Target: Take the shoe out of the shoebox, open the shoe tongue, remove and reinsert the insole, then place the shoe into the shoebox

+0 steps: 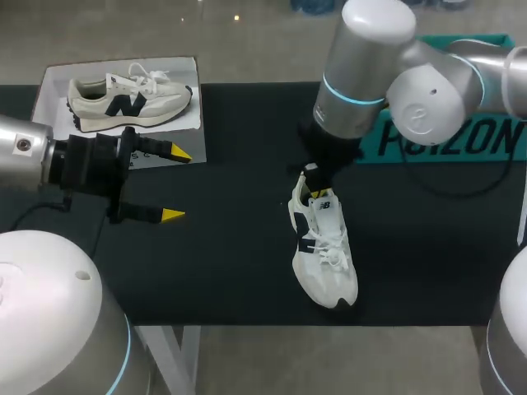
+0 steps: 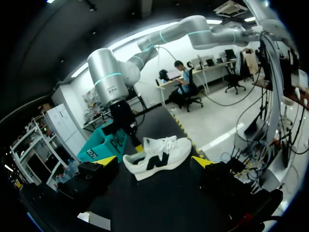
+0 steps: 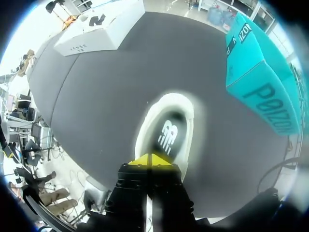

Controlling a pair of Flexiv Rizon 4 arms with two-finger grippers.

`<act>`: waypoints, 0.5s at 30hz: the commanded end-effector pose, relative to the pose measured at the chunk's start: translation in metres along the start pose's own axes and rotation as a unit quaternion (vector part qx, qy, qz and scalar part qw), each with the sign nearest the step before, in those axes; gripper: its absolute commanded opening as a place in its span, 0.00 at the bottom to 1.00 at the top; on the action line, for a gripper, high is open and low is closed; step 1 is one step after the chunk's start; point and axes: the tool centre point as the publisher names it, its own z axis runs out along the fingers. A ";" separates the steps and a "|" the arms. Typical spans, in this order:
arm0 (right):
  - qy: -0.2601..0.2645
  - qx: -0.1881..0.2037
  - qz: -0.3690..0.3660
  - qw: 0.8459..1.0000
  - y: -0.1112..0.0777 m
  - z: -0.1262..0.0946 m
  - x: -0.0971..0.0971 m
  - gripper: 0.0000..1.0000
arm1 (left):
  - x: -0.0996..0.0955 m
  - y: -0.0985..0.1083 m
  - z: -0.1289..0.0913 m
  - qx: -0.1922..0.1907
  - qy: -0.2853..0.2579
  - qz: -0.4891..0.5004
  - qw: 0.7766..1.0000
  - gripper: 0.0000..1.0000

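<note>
Presently held: right end effector [image 1: 316, 183], tips together, apparently at the tongue end of the opening of the shoe [image 1: 325, 247]; judged to be steadying it.
Shoe: outside any box, upright on its sole on the bench [image 1: 230, 271]; laces in place, tongue judged not yet opened.
Left end effector [image 1: 174, 184]: tips apart, empty, well apart from the shoe's side and facing it; likely placed to work the tongue.
Teal box [image 1: 445, 140]: near the shoe, beyond its heel.
White box [image 1: 49, 90]: well apart from the shoe, beyond the left end effector.
Markings: logo on the shoe's side and insole, large print on the teal box; not transcribed.
</note>
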 end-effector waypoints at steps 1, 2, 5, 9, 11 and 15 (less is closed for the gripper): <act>0.004 0.012 -0.002 1.000 0.008 0.022 0.002 0.00 | 0.000 0.000 0.000 -0.001 0.001 0.000 1.000 1.00; 0.004 0.016 -0.003 1.000 0.008 0.026 0.002 0.00 | 0.000 0.000 0.000 -0.001 0.001 0.000 1.000 1.00; 0.001 0.028 -0.007 1.000 0.008 0.038 0.004 0.00 | 0.000 0.000 0.000 -0.001 0.001 0.000 1.000 1.00; -0.009 0.037 -0.006 0.999 0.007 0.049 0.003 0.00 | 0.000 0.000 0.000 -0.001 0.001 0.000 1.000 1.00; -0.010 0.039 -0.005 0.999 0.005 0.054 0.003 0.00 | 0.000 0.000 0.000 -0.001 0.001 0.000 1.000 1.00; -0.009 0.055 0.001 0.998 0.001 0.067 -0.001 0.00 | 0.000 0.000 0.000 -0.001 0.001 0.000 1.000 1.00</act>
